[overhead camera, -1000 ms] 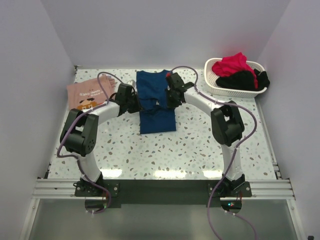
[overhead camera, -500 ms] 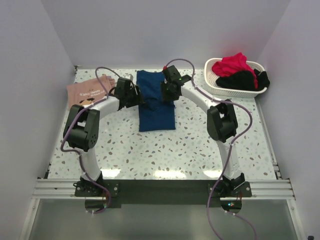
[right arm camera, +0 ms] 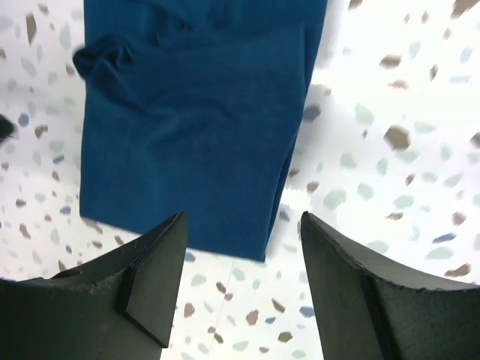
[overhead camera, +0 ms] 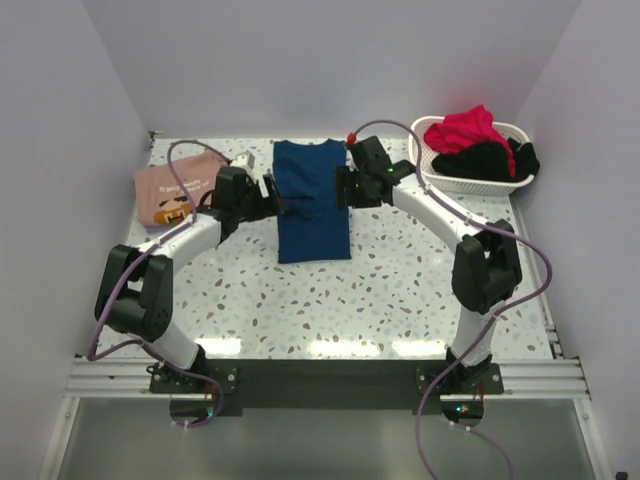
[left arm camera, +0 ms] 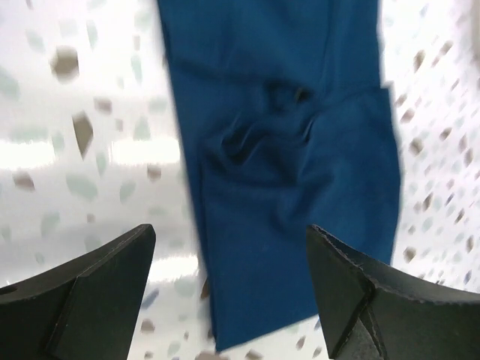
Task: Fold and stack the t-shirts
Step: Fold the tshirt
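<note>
A dark blue t-shirt [overhead camera: 312, 205] lies folded into a long strip on the speckled table, its print hidden. A salmon-pink t-shirt [overhead camera: 172, 188] with a cartoon print lies folded at the back left. My left gripper [overhead camera: 272, 194] hovers at the blue shirt's left edge, open, with nothing between its fingers [left arm camera: 90, 292]. My right gripper [overhead camera: 344, 188] hovers at the shirt's right edge, also open and empty. Both wrist views look down on the blue cloth [left arm camera: 292, 172] [right arm camera: 187, 142], which shows small puckers where it was pinched.
A white basket [overhead camera: 432, 172] at the back right holds red and black clothes. White walls close in the table on the left, back and right. Cables loop from both arms over the back of the table.
Both grippers have opened and let go of the blue shirt, then drawn apart to its sides. The shirt's near part, lifted a second ago, now lies folded flat.
</note>
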